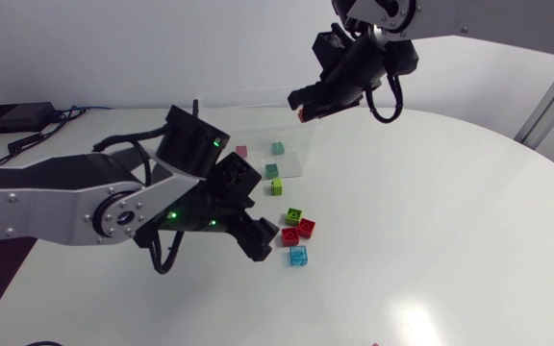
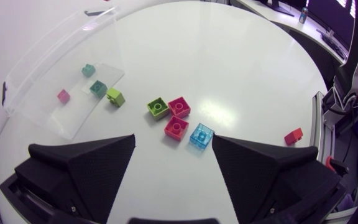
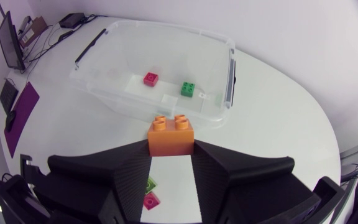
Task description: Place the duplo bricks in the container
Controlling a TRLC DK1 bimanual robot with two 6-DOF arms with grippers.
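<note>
My right gripper [image 1: 306, 104] hangs above the clear plastic container [image 1: 258, 125], shut on an orange brick [image 3: 171, 135]. Inside the container [image 3: 114, 93] lie a pink brick [image 3: 150, 78] and a green brick [image 3: 188, 89]. My left gripper [image 2: 174, 146] is open, low over the table, just short of a loose cluster: a lime brick [image 2: 158, 108], two red bricks [image 2: 179, 106] [image 2: 175, 127] and a light blue brick [image 2: 201, 135]. A small lime brick [image 2: 115, 96] and a teal brick [image 2: 98, 88] lie by the container's near wall.
A lone red brick [image 2: 293, 135] lies well in front of the cluster, near the table's edge. The round white table [image 1: 431, 240] is bare on its right half. The left arm [image 1: 65, 202] stretches across the table's left side.
</note>
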